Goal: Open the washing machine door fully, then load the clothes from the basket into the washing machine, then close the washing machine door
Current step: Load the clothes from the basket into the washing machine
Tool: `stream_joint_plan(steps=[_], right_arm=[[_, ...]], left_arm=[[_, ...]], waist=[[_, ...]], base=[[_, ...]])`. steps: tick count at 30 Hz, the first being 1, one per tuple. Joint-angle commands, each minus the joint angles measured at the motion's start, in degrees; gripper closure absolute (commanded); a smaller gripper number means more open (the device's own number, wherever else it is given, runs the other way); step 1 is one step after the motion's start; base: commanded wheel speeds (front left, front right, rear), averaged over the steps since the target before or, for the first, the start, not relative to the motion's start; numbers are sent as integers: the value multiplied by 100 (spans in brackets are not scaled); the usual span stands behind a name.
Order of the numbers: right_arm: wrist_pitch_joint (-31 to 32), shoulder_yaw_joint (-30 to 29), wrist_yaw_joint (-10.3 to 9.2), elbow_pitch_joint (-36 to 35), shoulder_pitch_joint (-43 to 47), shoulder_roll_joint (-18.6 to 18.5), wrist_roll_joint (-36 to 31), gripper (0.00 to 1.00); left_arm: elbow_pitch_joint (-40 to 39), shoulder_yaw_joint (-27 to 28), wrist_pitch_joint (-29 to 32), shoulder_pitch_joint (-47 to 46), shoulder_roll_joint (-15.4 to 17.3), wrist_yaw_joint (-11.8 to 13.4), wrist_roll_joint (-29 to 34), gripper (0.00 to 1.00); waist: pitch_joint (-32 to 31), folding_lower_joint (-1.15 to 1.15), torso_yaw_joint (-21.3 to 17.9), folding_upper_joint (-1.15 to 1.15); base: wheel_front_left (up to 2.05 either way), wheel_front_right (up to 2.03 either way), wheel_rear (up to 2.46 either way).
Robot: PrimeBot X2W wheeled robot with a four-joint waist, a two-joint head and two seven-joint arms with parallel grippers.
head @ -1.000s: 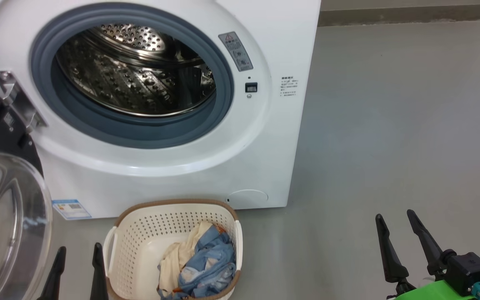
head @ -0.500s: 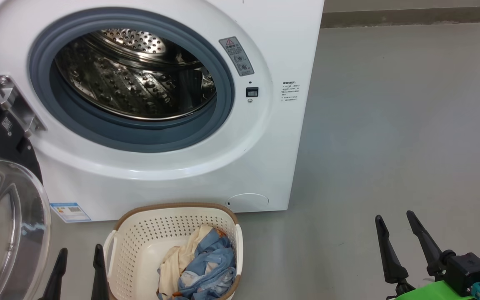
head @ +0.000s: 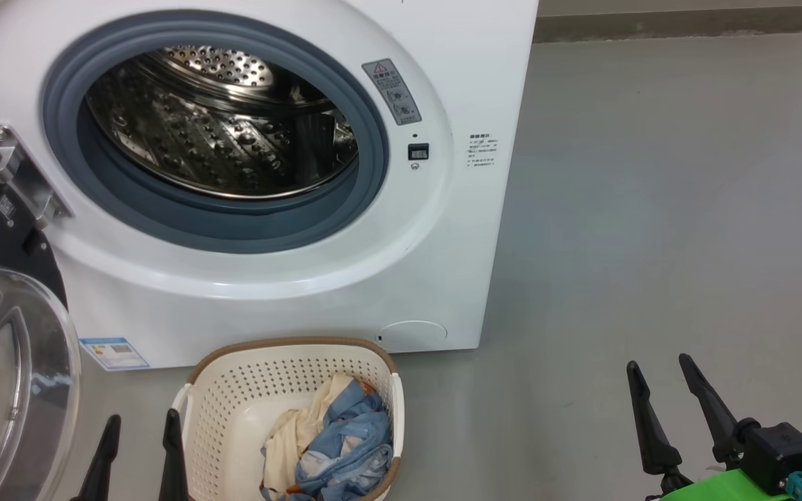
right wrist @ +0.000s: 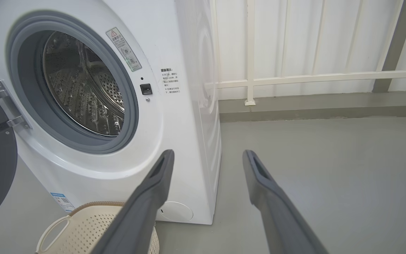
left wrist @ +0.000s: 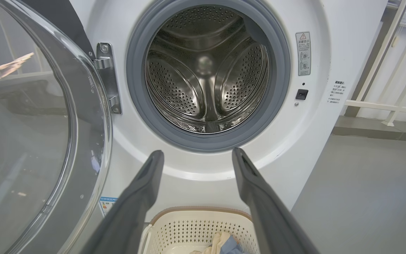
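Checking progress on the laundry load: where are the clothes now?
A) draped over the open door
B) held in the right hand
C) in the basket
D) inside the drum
C: the clothes lie bundled in the basket, in front of the washing machine.

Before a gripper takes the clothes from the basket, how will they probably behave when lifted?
The clothes lie crumpled in soft folds, so they will probably hang floppy and feel light. Their blue and cream layers overlap, so one pinch may lift only part, or drag both.
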Motion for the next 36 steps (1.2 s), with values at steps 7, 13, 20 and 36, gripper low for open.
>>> stream_joint_plan(steps=[7,13,20,36], right_arm=[[-69,151,17,-84,-187,-25,-84,0],[-69,168,17,-30,-218,-25,-101,0],[-69,137,17,77,-323,-25,6,0],[-69,233,17,180,-786,-25,113,0]], left_arm=[[-119,170,-29,-202,71,-46,-12,0],[-98,127,-29,-244,71,-41,-57,0],[61,24,-29,-425,71,-76,-189,0],[955,-346,-29,-1488,71,-285,-260,0]], waist=[[49,0,-3,0],[221,0,-22,0],[595,0,-62,0],[1988,0,-407,0]], base=[[0,0,0],[0,0,0],[0,0,0],[0,0,0]])
